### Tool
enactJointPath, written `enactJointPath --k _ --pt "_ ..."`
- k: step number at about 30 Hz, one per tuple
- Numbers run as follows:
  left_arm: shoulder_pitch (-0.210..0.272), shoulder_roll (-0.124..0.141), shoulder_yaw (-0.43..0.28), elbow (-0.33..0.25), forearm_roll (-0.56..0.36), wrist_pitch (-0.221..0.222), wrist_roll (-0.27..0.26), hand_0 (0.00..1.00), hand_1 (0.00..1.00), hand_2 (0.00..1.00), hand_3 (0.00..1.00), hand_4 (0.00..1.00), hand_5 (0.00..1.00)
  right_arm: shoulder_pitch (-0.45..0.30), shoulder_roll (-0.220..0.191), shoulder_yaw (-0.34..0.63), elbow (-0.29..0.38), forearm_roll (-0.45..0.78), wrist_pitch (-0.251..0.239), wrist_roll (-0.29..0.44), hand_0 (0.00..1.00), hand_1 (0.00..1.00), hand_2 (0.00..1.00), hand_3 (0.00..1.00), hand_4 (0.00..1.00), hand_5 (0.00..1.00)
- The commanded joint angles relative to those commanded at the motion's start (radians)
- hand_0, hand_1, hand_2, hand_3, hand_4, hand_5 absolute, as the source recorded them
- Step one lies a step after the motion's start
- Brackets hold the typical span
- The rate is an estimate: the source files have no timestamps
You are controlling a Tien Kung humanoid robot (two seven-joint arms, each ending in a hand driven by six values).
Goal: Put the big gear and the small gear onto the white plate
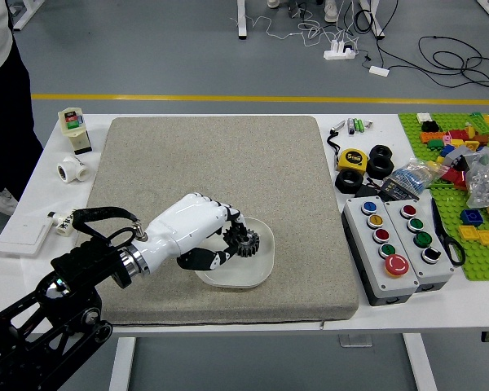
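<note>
From where I stand, the robot's left hand [191, 232], white-backed with black parts, reaches over the near-left part of the pale, rounded-square plate [248, 277], and I can't tell whether it is clamped on a second gear or empty. The dark, round, toothed gear [248, 243] sits on that plate just off the hand's right-hand end, partly hidden, so any release probably needs a spot beside it; a person [6, 114] stands beyond the hand, to its left.
</note>
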Motion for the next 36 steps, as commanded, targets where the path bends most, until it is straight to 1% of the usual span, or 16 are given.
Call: enactJointPath --k 2,5,6,16,18,19,21,23,24,26,29,30,31,32,34,36 --pt "-0.002 -0.002 0.007 0.016 0.000 -0.014 -0.003 0.450 0.629 0.755 0.815 0.998 0.246 0.001 -0.001 0.000 0.000 0.003 -0.001 0.001 0.597 0.606 0.693 0.556 0.749 0.685" --pt "-0.003 -0.002 0.005 0.025 0.000 -0.011 -0.007 0.450 0.629 0.755 0.815 0.998 0.246 0.002 -0.002 0.001 0.000 0.003 -0.001 0.002 0.597 0.606 0.693 0.556 0.749 0.685" --pt "-0.004 -0.002 0.000 0.028 0.000 -0.009 -0.009 0.588 0.754 0.998 0.923 0.998 0.325 0.003 -0.003 0.002 0.000 0.002 -0.001 0.002 0.597 0.606 0.694 0.556 0.749 0.685" --pt "0.000 -0.005 -0.037 0.031 0.000 0.018 -0.006 0.613 0.772 0.998 0.935 0.998 0.351 0.004 -0.004 0.004 0.000 -0.001 -0.003 0.002 0.597 0.606 0.694 0.556 0.749 0.684" --pt "0.003 -0.007 -0.048 0.030 0.000 0.036 0.004 0.618 0.778 0.998 0.934 0.998 0.356 0.004 -0.004 0.005 0.000 -0.001 -0.003 0.002 0.597 0.606 0.693 0.556 0.749 0.684" --pt "0.004 -0.009 -0.057 0.030 0.000 0.055 0.012 0.618 0.778 0.998 0.934 0.998 0.356 0.004 -0.003 0.005 0.000 -0.001 -0.003 0.001 0.597 0.606 0.693 0.556 0.749 0.684" --pt "0.004 -0.010 -0.061 0.030 0.000 0.064 0.016 0.618 0.778 0.998 0.934 0.998 0.356 0.004 -0.003 0.005 0.000 -0.001 -0.004 0.001 0.597 0.606 0.693 0.556 0.749 0.684" --pt "0.011 -0.019 -0.099 0.037 0.000 0.119 0.042 0.618 0.778 0.998 0.934 0.998 0.356 0.003 -0.003 0.005 0.000 -0.003 -0.004 0.000 0.597 0.606 0.693 0.556 0.749 0.684" --pt "0.013 -0.022 -0.110 0.040 0.000 0.137 0.047 0.673 0.792 0.998 0.926 0.998 0.310 0.003 -0.003 0.004 0.000 -0.003 -0.003 0.000 0.597 0.606 0.693 0.557 0.749 0.683" --pt "0.023 -0.031 -0.147 0.052 0.000 0.170 0.058 0.673 0.792 0.998 0.926 0.998 0.310 0.001 -0.002 0.005 0.000 -0.005 -0.004 -0.001 0.597 0.606 0.693 0.557 0.749 0.683" --pt "0.053 -0.058 -0.235 0.095 0.000 0.251 0.078 0.673 0.792 0.998 0.926 0.998 0.310 -0.001 -0.001 0.005 0.000 -0.003 -0.004 -0.001 0.597 0.606 0.693 0.557 0.749 0.683" --pt "0.056 -0.061 -0.252 0.102 0.000 0.271 0.079 0.647 0.754 0.960 0.863 0.913 0.345 -0.001 0.000 0.005 0.000 -0.003 -0.004 -0.001 0.596 0.605 0.693 0.557 0.749 0.683" --pt "0.058 -0.063 -0.262 0.106 0.000 0.283 0.080 0.647 0.754 0.960 0.863 0.913 0.345 -0.002 0.000 0.005 0.000 -0.003 -0.004 -0.001 0.596 0.605 0.693 0.557 0.749 0.683" --pt "0.066 -0.071 -0.287 0.125 0.000 0.309 0.080 0.647 0.754 0.960 0.863 0.913 0.345 -0.003 0.000 0.005 0.000 -0.004 -0.004 -0.001 0.596 0.605 0.693 0.557 0.749 0.683" --pt "0.081 -0.082 -0.332 0.151 -0.014 0.349 0.063 0.647 0.754 0.960 0.863 0.913 0.345 -0.004 0.000 0.006 0.000 -0.007 -0.004 -0.001 0.596 0.605 0.693 0.557 0.749 0.683" --pt "0.096 -0.090 -0.367 0.162 -0.067 0.356 0.042 0.647 0.754 0.960 0.863 0.913 0.345 -0.006 0.001 0.008 0.000 -0.010 -0.003 -0.002 0.596 0.605 0.693 0.557 0.749 0.683"
